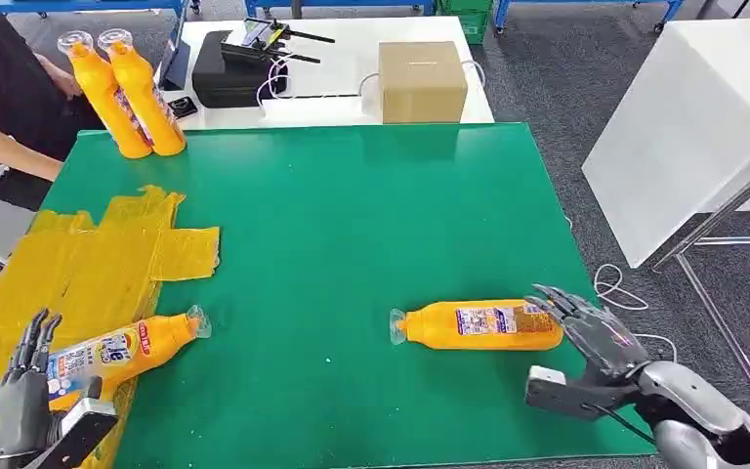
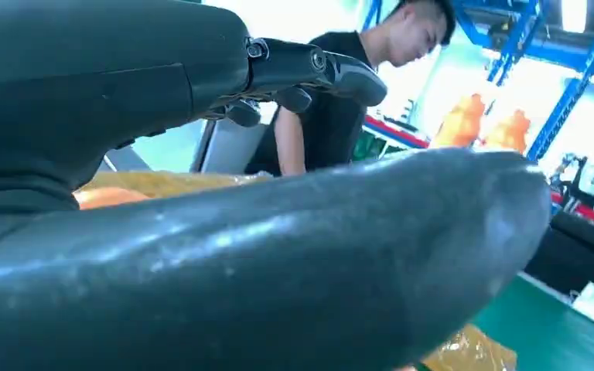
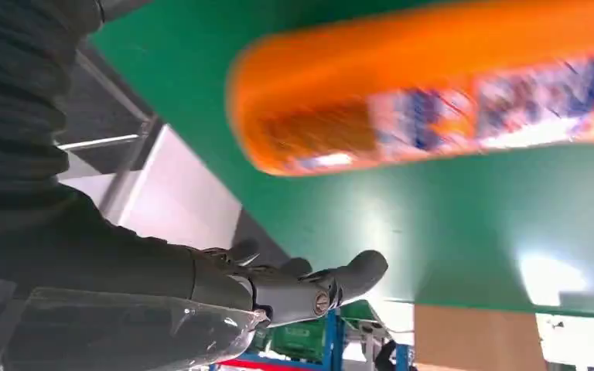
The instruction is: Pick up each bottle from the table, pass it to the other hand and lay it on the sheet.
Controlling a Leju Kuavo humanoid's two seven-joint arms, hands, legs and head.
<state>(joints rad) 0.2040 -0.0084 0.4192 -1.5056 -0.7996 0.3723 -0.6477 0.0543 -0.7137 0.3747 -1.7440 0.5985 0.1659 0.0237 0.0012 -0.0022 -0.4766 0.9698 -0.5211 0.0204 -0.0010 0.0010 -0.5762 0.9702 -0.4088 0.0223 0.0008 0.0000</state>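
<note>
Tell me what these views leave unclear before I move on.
- Left hand contact with the orange plastic bottle on the yellow sheet: head view cuts the hand at the edge; the thick grey thumb blocks the left wrist view.
- Label text on the orange bottle lying on the green table: blurred in the right wrist view.

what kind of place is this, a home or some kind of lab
Most likely a robot test lab or workshop, not a home: a green work table on grey carpet, blue metal racking behind, and a controller with antennas beside a cardboard box on a white desk.
</note>
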